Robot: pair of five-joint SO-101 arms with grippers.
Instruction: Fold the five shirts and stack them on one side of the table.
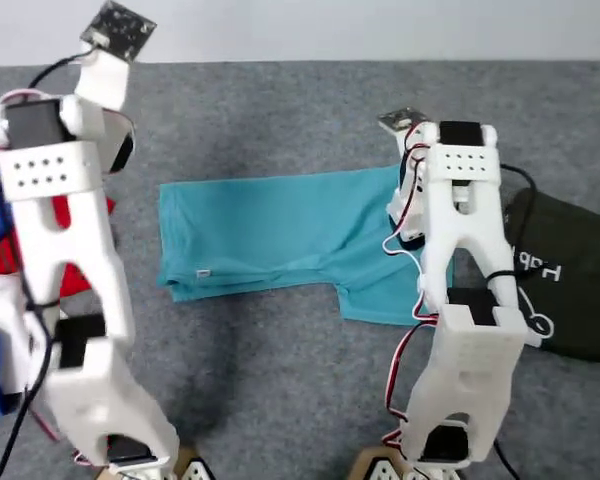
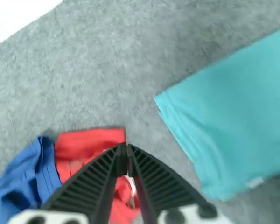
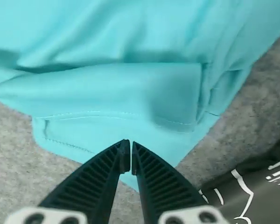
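Nearest the lens in each wrist view is that arm's own pincer, black ribbed jaws pressed together with nothing between them; the right pincer (image 3: 129, 148) hangs over the near right edge of the teal shirt (image 1: 270, 235), by a stitched sleeve hem; the left pincer (image 2: 126, 151) hangs over the red shirt (image 2: 88, 144) at the far left of the grey tabletop (image 1: 280, 120); whether either tip touches the cloth below it I cannot tell. Spread sideways across the middle of the tabletop between the two arms lies the teal shirt, its long near edge rumpled and one sleeve jutting toward the near side on the right; just right of it, partly under the right arm, lies a dark shirt (image 1: 570, 280) with white print; at the left edge the red shirt is bunched against a blue shirt (image 2: 23, 177), with a white cloth (image 1: 0, 310) just nearer, all well apart from the dark shirt.
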